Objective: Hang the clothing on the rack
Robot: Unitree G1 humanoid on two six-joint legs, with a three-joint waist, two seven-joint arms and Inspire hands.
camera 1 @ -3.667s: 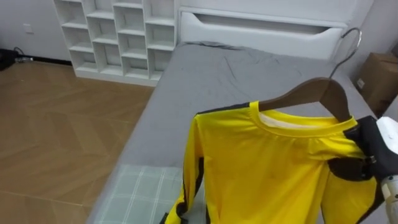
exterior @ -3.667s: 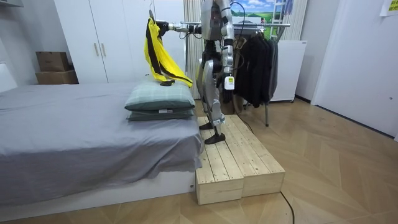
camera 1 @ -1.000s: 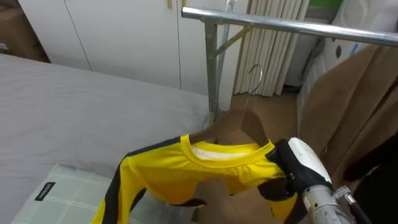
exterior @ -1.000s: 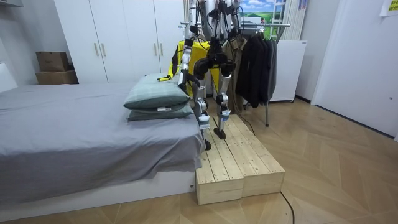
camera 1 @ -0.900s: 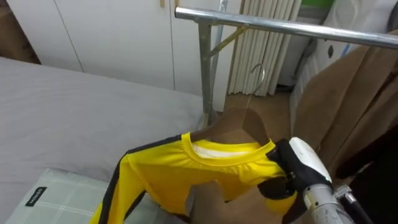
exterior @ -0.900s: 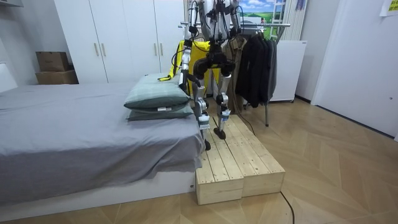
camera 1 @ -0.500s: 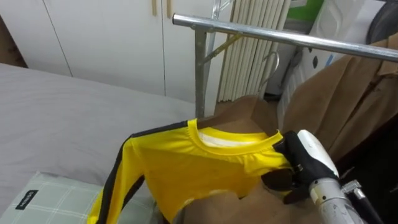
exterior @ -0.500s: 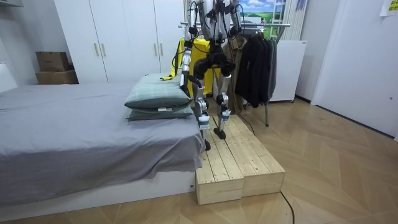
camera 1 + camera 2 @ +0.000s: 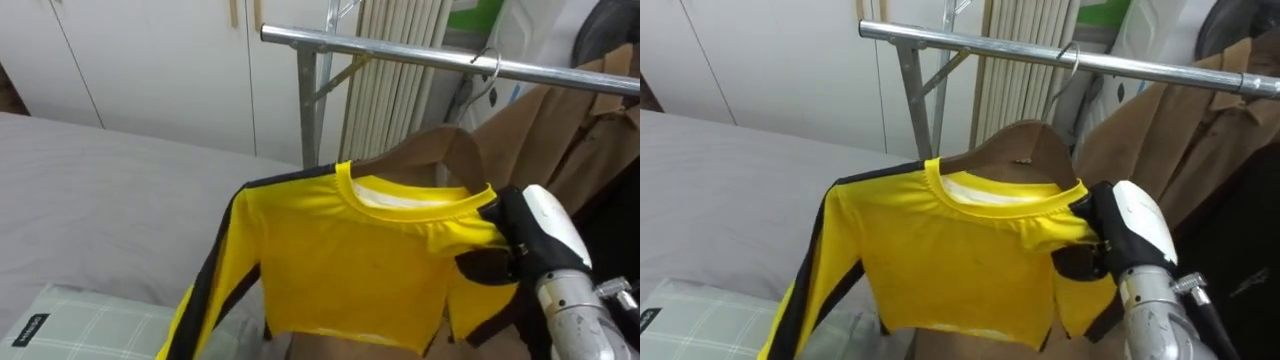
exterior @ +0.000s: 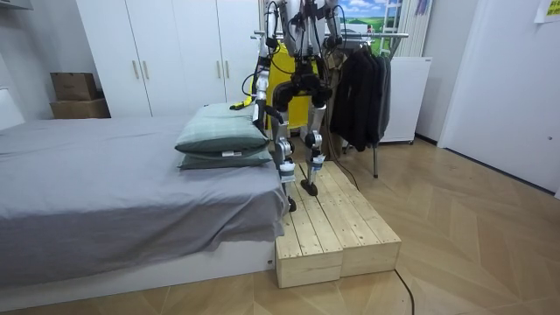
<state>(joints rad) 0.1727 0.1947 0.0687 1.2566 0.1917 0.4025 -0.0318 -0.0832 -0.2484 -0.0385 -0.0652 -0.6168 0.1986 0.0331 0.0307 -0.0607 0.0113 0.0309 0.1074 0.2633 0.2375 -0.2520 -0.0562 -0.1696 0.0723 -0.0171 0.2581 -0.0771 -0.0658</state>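
The shirt (image 9: 350, 260) is light and soft. It will sag and slide if grabbed by the cloth alone, and its long sleeve droops on the left toward the bed (image 9: 110, 190). The stiff wooden hanger (image 9: 440, 150) inside it is the part to hold, best at a shoulder end or at the neck under the hook (image 9: 488, 62). The right hand (image 9: 540, 235) does this: its dark fingers (image 9: 485, 266) curl round the hanger's right shoulder end through the yellow cloth. The shirt therefore hangs left of the hand and a little farther out, facing the robot. The hanger rises to the far side, with its thin wire hook right at the rail (image 9: 380, 45). I cannot tell whether the hook is over the bar or only against it. A brown coat (image 9: 560, 130) hangs close on the right, so the hook must land left of it. Held by one end, the hanger may tip, so it wants a firm pinch. In the room view the robot stands on the wooden platform (image 10: 337, 219) facing the rack. Its left hand (image 10: 258, 98) appears to hang at its side, too small to read.
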